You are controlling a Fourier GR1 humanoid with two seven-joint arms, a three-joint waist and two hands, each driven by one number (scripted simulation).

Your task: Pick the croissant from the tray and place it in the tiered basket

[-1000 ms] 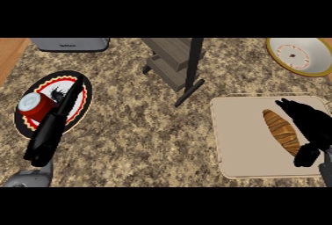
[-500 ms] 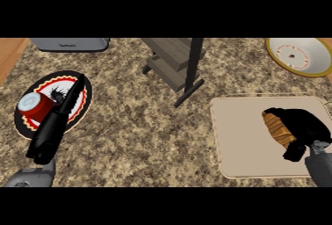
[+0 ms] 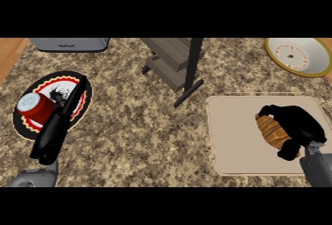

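Note:
A golden-brown croissant [image 3: 270, 130] lies on the beige tray [image 3: 233, 136] at the right. My right hand [image 3: 297, 126] covers its right side, fingers and thumb curled round it, so only its left part shows. The grey tiered basket [image 3: 170, 61] with its dark post stands at the top centre, apart from the tray. At the left my left hand [image 3: 57, 127] stretches with straight fingers over a black, red and white plate [image 3: 83, 108].
A red cup [image 3: 39, 106] sits on the patterned plate at the left. A yellow-rimmed white bowl [image 3: 299, 55] is at the top right. A grey appliance [image 3: 69, 43] stands at the top left. The wooden counter edge shows at the far left.
My right hand has come down over the croissant and its fingers have curled round it. The left hand, plate and basket have not moved.

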